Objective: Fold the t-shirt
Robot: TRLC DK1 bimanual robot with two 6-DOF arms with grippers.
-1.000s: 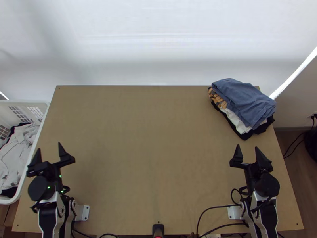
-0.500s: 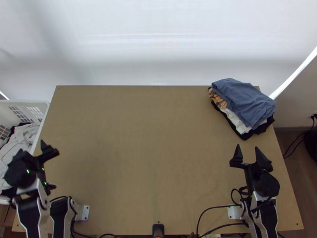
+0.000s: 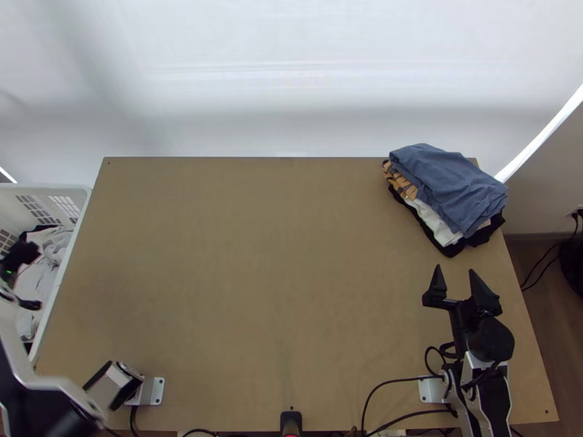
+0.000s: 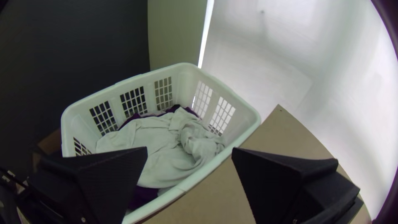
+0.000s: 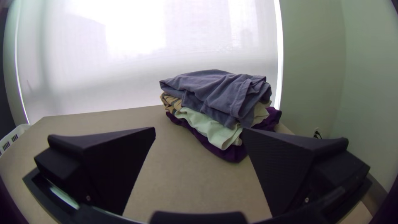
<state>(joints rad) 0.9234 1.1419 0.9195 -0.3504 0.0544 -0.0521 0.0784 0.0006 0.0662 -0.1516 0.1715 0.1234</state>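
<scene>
My left gripper (image 3: pixel 20 256) is over the laundry basket at the far left of the top view. In the left wrist view the left gripper (image 4: pixel 190 150) is open, with a bunched whitish cloth (image 4: pixel 159 143) lying in the basket beyond its fingers. That pale cloth (image 3: pixel 57 244) is partly covered by the arm from above. My right gripper (image 3: pixel 458 275) stands open over the table's right side, nearer the arm bases than the folded stack. Nothing lies between its fingers in the right wrist view, where the right gripper (image 5: pixel 199 129) faces the stack.
A stack of folded clothes, blue cloth (image 3: pixel 444 182) on top, sits at the table's far right corner. The white basket (image 3: pixel 64 273) stands against the left table edge. Bare wood covers the middle of the table (image 3: pixel 270 277). Cables lie near the right arm's base.
My left gripper has swung from above the table's left part out leftward over the basket, its arm following. The right arm, the stack and the basket have kept their places.
</scene>
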